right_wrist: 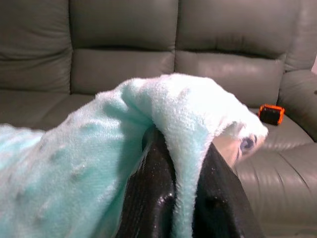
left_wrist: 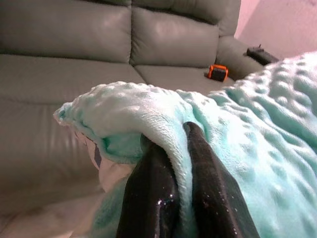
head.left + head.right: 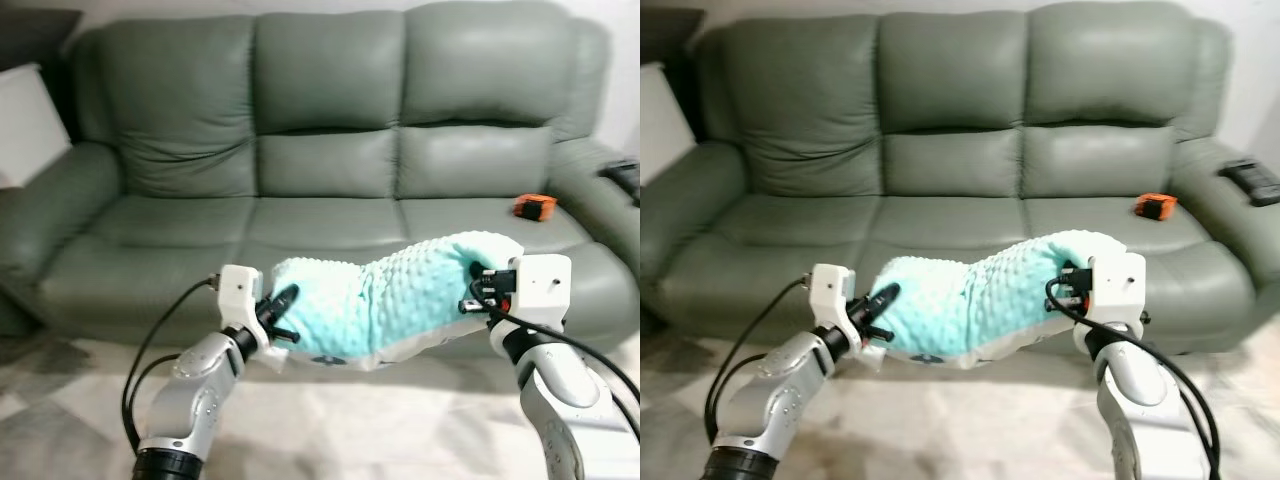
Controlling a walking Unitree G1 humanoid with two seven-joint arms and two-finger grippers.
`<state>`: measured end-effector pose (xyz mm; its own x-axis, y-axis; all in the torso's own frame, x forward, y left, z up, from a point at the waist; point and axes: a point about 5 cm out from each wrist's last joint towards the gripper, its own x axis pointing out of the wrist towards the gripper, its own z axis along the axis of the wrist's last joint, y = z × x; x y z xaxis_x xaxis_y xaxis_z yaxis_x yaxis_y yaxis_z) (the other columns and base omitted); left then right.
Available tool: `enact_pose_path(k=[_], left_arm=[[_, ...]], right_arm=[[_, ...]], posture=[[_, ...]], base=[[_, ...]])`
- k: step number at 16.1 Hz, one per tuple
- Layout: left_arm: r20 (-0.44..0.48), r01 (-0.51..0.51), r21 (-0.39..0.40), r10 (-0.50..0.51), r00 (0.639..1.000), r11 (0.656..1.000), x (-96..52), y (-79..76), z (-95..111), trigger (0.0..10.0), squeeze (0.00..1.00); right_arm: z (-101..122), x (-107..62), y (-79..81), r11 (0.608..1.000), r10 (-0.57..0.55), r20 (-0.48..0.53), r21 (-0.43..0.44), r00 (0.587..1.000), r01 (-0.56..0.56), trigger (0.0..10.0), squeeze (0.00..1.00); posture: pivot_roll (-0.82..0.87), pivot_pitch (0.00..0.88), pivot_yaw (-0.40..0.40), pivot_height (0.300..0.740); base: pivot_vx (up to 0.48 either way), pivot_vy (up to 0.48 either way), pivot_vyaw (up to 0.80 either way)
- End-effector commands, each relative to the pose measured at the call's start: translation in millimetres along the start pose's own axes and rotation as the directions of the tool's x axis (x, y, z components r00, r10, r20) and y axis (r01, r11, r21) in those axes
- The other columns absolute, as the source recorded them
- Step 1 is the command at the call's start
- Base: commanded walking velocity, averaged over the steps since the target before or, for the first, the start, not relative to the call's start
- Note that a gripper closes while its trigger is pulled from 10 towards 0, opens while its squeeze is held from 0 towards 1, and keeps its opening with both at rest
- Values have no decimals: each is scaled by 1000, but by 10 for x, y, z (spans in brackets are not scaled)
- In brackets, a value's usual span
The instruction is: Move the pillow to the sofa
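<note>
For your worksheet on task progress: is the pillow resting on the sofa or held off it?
Held off it: the pillow hangs before the sofa, pinched between left gripper and right gripper.

Home living rm. Big grey-green leather three-seat sofa (image 3: 330,190) w/ puffy back cushions & padded armrests stands against a plain pale wall (image 3: 620,60). Light marbled tile floor (image 3: 350,420) in front. Household bits lying about: small orange-and-black gadget (image 3: 535,206) on the right seat cushion, black remote-like object (image 3: 1252,181) on the right armrest.
</note>
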<state>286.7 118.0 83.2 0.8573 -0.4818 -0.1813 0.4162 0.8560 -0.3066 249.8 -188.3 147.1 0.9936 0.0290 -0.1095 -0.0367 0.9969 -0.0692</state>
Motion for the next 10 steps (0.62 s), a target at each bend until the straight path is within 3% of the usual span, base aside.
enact_pose_path(k=[1,5,10], left_arm=[[13,-28,8,28,1000,1000,-22,71,33,10000,0],[67,-34,-23,35,997,999,-23,116,115,10000,0],[84,-2,-39,5,996,999,-34,105,136,10000,0]], right_arm=[[80,6,61,999,34,39,-2,999,-34,10000,0],[82,10,65,999,33,40,-2,999,-33,10000,0],[83,8,68,999,32,42,2,999,-32,10000,0]], posture=[[-252,0,51,740],[-252,0,53,740],[-254,0,56,740]], base=[[0,0,0],[68,0,0],[450,0,0]])
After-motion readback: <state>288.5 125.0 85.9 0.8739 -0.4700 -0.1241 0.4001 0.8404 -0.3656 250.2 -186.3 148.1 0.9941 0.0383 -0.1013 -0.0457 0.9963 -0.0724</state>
